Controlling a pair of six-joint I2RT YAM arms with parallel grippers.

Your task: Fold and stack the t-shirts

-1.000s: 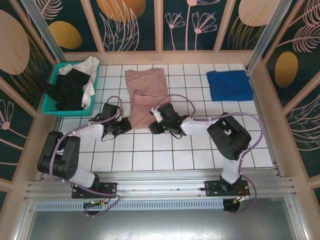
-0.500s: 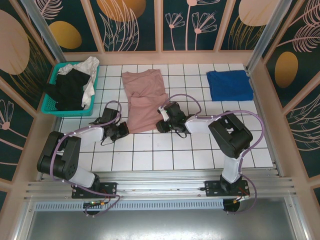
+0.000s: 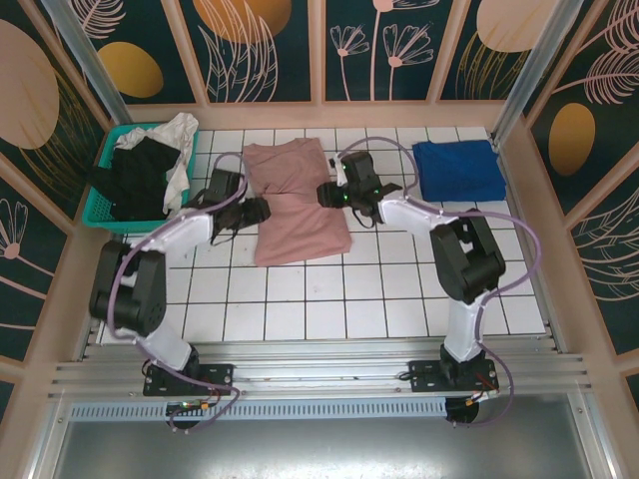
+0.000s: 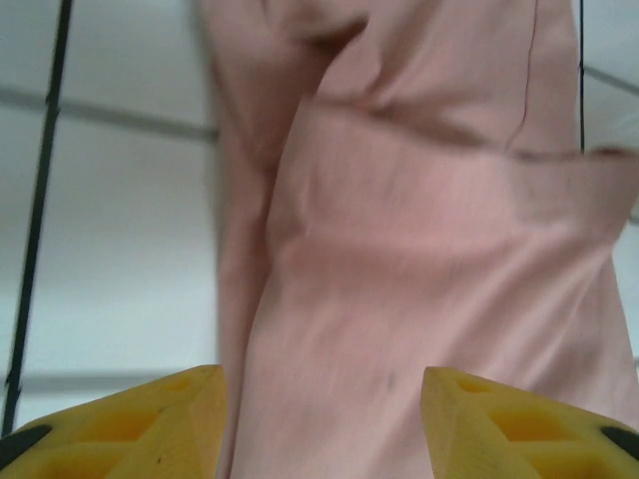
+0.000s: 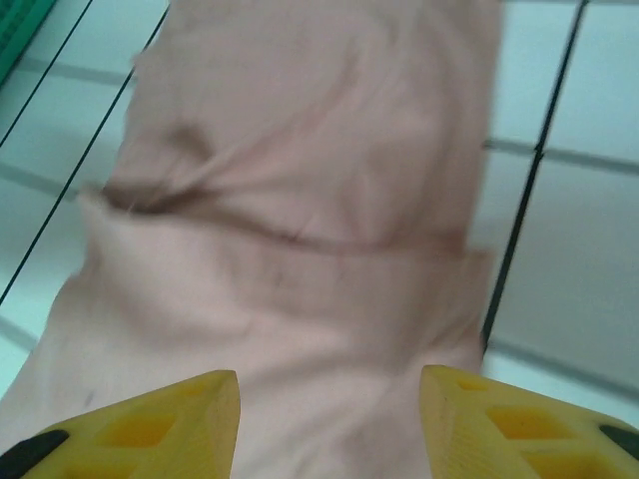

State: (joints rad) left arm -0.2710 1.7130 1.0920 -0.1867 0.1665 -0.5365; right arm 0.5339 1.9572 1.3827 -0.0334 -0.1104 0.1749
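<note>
A dusty-pink t-shirt (image 3: pixel 300 225) lies lengthwise on the white tiled table, with a crosswise crease at its middle. My left gripper (image 3: pixel 258 211) is at the shirt's left edge by that crease, and my right gripper (image 3: pixel 326 193) is at its right edge. In the left wrist view the yellow fingertips (image 4: pixel 130 424) stand apart over the pink cloth (image 4: pixel 399 249), gripping nothing. The right wrist view is alike, with open fingertips (image 5: pixel 519 424) above the pink cloth (image 5: pixel 300 200). A folded royal-blue t-shirt (image 3: pixel 459 170) lies at the back right.
A teal basket (image 3: pixel 108 221) at the back left holds a black t-shirt (image 3: pixel 140 180) and a white one (image 3: pixel 180 133). Patterned walls close in the table on three sides. Bare tiles stretch between the pink shirt and the arm bases.
Both grippers have moved from the shirt's near end away from the bases to its middle sides. The left gripper has opened. The shirt's near half now lies wider and flatter.
</note>
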